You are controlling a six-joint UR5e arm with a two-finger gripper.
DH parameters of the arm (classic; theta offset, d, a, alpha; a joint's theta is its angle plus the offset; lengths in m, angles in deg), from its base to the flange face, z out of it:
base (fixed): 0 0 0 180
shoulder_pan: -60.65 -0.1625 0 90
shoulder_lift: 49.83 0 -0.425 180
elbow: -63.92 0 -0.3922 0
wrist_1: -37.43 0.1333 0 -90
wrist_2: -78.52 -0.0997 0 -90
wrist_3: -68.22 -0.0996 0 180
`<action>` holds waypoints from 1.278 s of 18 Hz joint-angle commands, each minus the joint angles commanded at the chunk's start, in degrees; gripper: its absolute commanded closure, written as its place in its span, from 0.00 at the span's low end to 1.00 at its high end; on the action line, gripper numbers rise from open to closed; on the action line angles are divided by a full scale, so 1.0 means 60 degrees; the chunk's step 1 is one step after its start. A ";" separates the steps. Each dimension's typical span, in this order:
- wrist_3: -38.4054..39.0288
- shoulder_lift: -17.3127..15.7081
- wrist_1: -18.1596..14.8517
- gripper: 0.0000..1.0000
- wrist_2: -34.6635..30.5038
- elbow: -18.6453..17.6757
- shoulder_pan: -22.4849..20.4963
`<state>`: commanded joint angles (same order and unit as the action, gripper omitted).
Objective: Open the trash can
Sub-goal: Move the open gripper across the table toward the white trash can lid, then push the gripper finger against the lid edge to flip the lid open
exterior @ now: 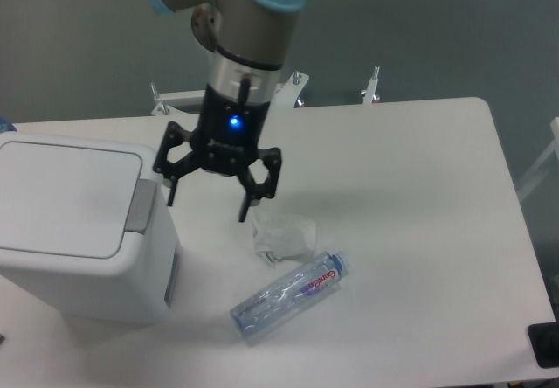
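The trash can [74, 231] is a big boxy white bin at the left of the table, its flat lid down and its grey push tab [140, 205] on the right edge. My gripper [208, 209] hangs open just right of that tab, above the table, with nothing between its black fingers. The left fingertip is close to the tab but I cannot tell whether it touches.
A crumpled white wrapper [284, 235] lies just right of the gripper. A clear plastic bottle [288, 296] lies in front of it. The robot's base column [244, 78] stands behind the table's far edge. A dark object [546, 344] sits at the front right corner.
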<state>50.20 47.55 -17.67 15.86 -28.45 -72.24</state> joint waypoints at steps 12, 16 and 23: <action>0.0087 0.0117 0.0015 0.00 -0.0059 -0.0103 0.0176; 0.0220 0.0103 0.0029 0.00 -0.0059 -0.0103 0.0205; 0.0205 0.0190 0.0073 0.00 -0.0088 -0.0088 0.0205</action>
<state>51.43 48.69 -17.23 15.33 -28.98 -71.01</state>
